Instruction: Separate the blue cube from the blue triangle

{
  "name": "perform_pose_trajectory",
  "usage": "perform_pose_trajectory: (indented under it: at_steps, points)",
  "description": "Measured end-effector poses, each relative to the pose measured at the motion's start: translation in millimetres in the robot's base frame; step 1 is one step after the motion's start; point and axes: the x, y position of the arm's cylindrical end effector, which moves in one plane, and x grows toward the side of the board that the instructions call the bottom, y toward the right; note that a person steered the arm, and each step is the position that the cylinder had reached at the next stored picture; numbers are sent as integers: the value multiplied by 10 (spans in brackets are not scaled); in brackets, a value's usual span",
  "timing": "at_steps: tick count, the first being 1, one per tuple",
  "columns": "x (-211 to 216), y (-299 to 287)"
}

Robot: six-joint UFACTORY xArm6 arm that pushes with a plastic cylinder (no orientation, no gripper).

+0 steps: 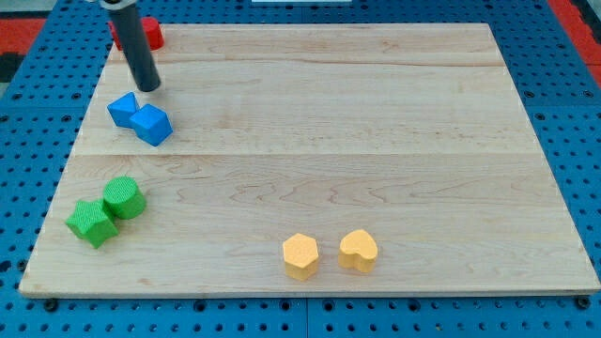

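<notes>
The wooden board [376,141] is filling most of the view, and nearly all of its middle and right side is lying bare — that is where the room for pushing is. The two blue blocks are sitting near the view's left edge, toward the top, so any shove leftward is risking a block sliding off onto the blue pegboard [563,113] around it.

The blue cube [151,124] is touching the blue triangle [122,110], the cube lying to the lower right of its partner. Both are looking like small, hard, light pieces that should be sliding easily on smooth wood and turning if struck off-centre. I judge the best contact to be on the cube's upper-left face, at the seam, driving it toward the view's right into the open board.

There are no fingers to report, only a rod: my tip [148,87] is resting on the board just above the blue pair, near them but apart, touching nothing. A red block [150,34] is sitting just behind the rod at the top edge, partly hidden.

Well clear at the lower left, a green star [92,223] and a green cylinder [123,198] are touching; two yellow blocks [300,255] [358,250] are sitting near the bottom edge — neither pair is in the way.
</notes>
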Motion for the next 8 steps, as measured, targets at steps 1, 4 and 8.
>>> perform_pose_trajectory:
  at_steps: [1, 4, 8]
  points:
    - [70, -468]
    - [379, 845]
    - [991, 522]
